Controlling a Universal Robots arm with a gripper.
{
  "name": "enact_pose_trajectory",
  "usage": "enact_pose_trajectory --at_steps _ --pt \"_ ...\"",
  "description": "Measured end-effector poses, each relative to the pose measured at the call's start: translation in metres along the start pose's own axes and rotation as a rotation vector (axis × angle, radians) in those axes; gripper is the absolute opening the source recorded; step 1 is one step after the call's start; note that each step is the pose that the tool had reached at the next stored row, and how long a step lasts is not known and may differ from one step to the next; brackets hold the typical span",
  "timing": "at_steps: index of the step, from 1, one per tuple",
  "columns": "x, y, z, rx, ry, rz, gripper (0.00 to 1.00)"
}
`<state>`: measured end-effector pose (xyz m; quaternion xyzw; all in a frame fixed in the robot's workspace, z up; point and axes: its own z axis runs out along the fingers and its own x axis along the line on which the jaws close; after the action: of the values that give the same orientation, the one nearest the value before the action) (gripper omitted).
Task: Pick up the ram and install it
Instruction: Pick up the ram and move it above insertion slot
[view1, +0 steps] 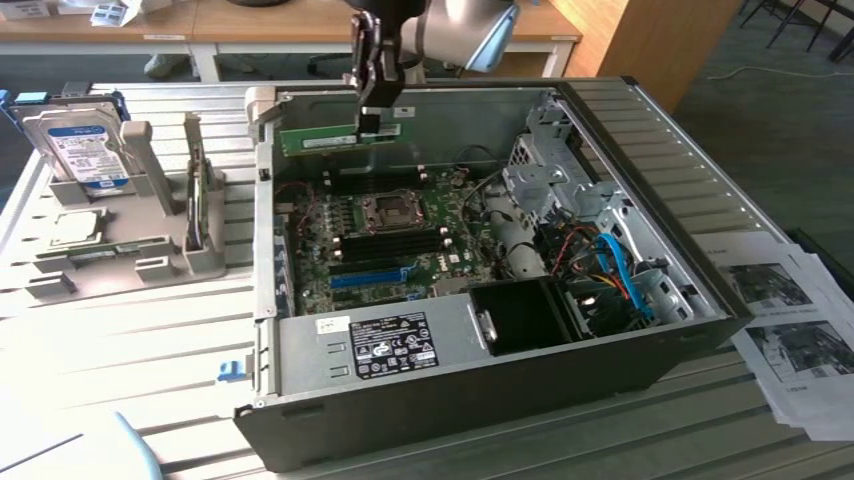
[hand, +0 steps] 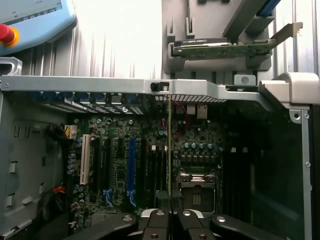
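While the gripper, pinched nearly shut on the ram, hangs over the far edge of the case, keeping it parallel to the memory slots seems wise.

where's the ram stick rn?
Exterior view: long thin green circuit-board ram, clamped in the black gripper, hangs over the motherboard beside the open grey computer case's far wall.

Place: you are in a robotics lab set up in an office-like room.
Bench: your slatted metal table carries an opened computer case and a grey parts stand with a hard drive.
Robot: the gripper pinches the ram above the case.
Controls: a pale blue teach pendant with a red stop button lies beside the case.
Surroundings: wooden desks, grey carpet, printed sheets.
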<state>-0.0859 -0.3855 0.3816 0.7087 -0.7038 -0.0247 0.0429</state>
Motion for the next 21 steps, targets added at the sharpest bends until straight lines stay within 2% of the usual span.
enact_pose_trajectory --at_steps 16,21 --pt "0.0 -0.032 -0.0031 -0.0074 0.0 0.0 0.11" --pt "0.0 -0.0343 -0.0033 -0.0076 -0.0001 0.0 0.11"
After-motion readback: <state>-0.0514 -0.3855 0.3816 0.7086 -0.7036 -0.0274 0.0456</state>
